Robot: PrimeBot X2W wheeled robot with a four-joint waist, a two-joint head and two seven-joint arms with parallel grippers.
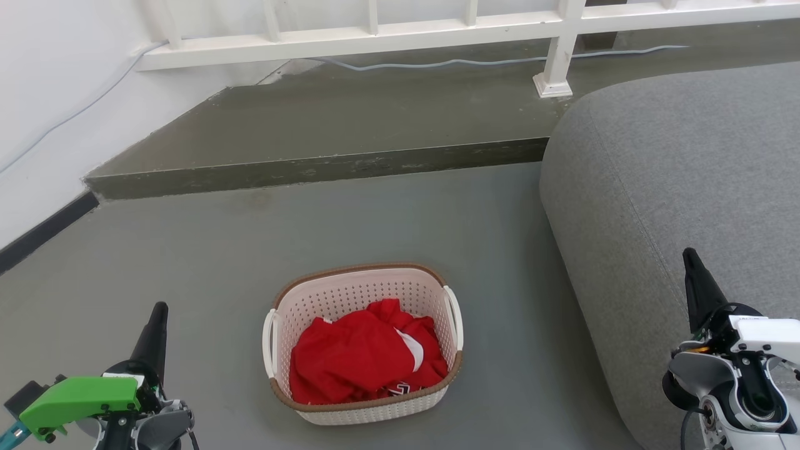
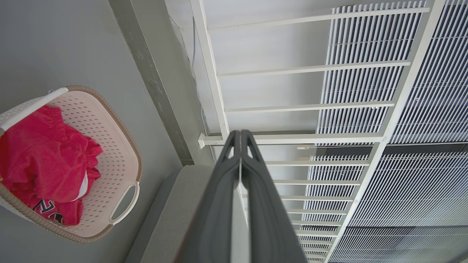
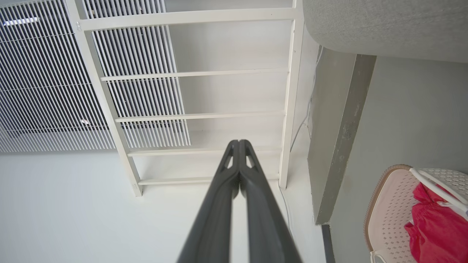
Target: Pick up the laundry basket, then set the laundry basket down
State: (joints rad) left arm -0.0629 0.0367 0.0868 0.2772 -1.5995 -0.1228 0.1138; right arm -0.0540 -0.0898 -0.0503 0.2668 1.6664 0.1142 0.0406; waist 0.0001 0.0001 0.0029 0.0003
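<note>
The laundry basket (image 1: 350,300), cream-white and perforated with a brown rim and two white side handles, stands on the grey floor at the centre bottom of the head view, with red clothing (image 1: 362,359) inside. It also appears at the left of the left wrist view (image 2: 109,146) and at the lower right of the right wrist view (image 3: 391,208). My left gripper (image 1: 159,309) is shut at the lower left, well apart from the basket. My right gripper (image 1: 689,255) is shut at the lower right, over the sofa. Both hold nothing.
A grey sofa (image 1: 675,187) fills the right side, close to the basket. A raised concrete step (image 1: 312,165) crosses behind, topped by a white railing (image 1: 375,31) with a cable along it. A white wall (image 1: 44,94) stands at the left.
</note>
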